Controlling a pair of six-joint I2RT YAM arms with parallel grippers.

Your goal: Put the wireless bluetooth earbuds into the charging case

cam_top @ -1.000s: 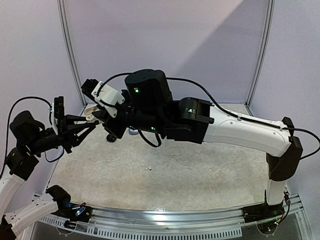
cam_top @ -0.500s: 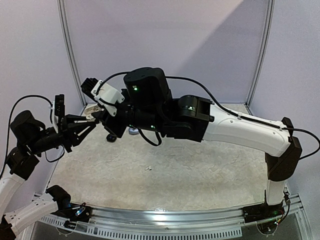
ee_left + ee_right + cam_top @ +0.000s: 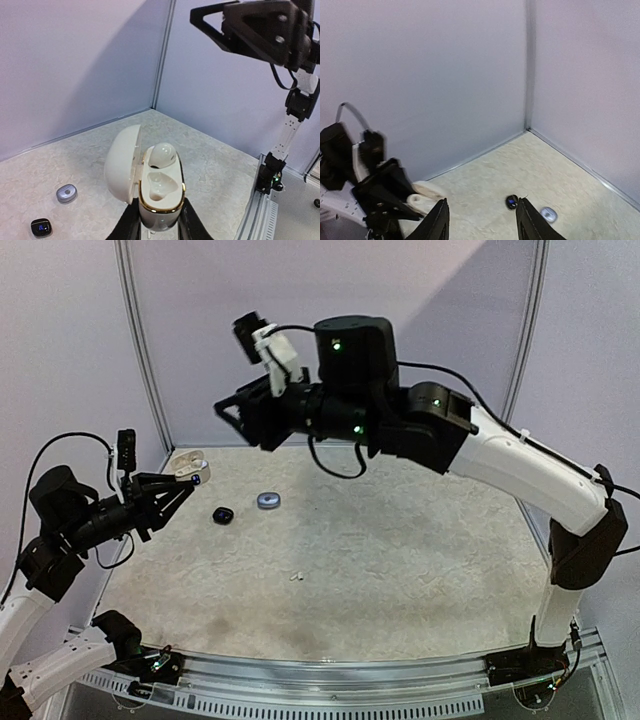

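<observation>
High above the open charging case [image 3: 157, 187], the right gripper [image 3: 228, 420] has lifted clear after working right at it a second ago; its fingers stand apart, holding nothing; a white earbud [image 3: 162, 152] sits in the case's socket farther from the left gripper [image 3: 159, 220], which is clamped on the case's near end and holds it off the desk [image 3: 400, 560]; the nearer socket is bare, so the job looks half done; the case's long axis runs straight out from the holding fingers, sockets facing up, lid swung open sideways; a tiny white piece [image 3: 296, 576], likely the second earbud, lies on the desk well apart from the case.
</observation>
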